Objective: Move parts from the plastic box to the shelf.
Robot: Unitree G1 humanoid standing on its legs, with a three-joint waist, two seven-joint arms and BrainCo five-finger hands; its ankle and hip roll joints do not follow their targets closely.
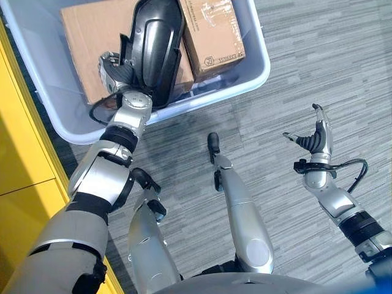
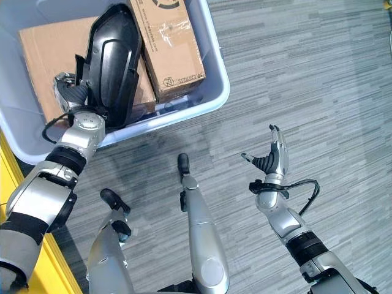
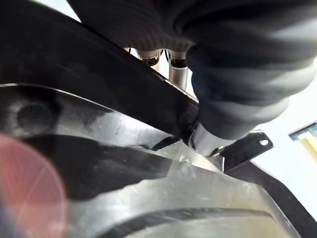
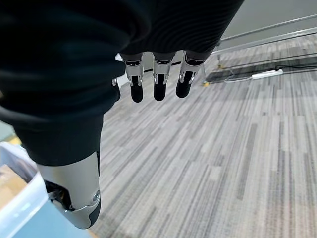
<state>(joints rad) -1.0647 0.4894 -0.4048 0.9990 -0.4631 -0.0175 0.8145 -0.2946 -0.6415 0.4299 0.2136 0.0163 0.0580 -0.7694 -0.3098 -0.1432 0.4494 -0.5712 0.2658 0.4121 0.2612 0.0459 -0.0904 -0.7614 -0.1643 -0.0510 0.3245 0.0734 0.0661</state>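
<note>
The black part (image 1: 156,46), a long glossy moulded shell, is the piece in play, standing tilted over the near rim of the plastic box (image 1: 260,64), its lower end down inside by the near wall and its upper end leaning across the cardboard; the left hand (image 1: 116,68) is at its side, down in the box, and from the head views the fingers look wrapped onto the shell's edge; the left wrist view has the dark ribbed cover pressed right against the black shell with silver fingers running behind it, so I read that as a hold on the part, though how firm I cannot say; two cardboard boxes remain inside, a large flat cardboard box (image 1: 92,37) under the part and a smaller cardboard box (image 1: 211,33) against the far right corner of the box; the right hand (image 2: 272,160) hangs over the grey carpet floor (image 2: 331,92), well apart from the box, fingers straight and spread, holding nothing; a yellow panel (image 1: 21,177) runs along the left edge, and whether that belongs to the shelf I cannot tell; so, my judgement: early in the job, this part is grasped but not clear of the box, nothing shows as delivered, and the lift, carry and placing are all left.
</note>
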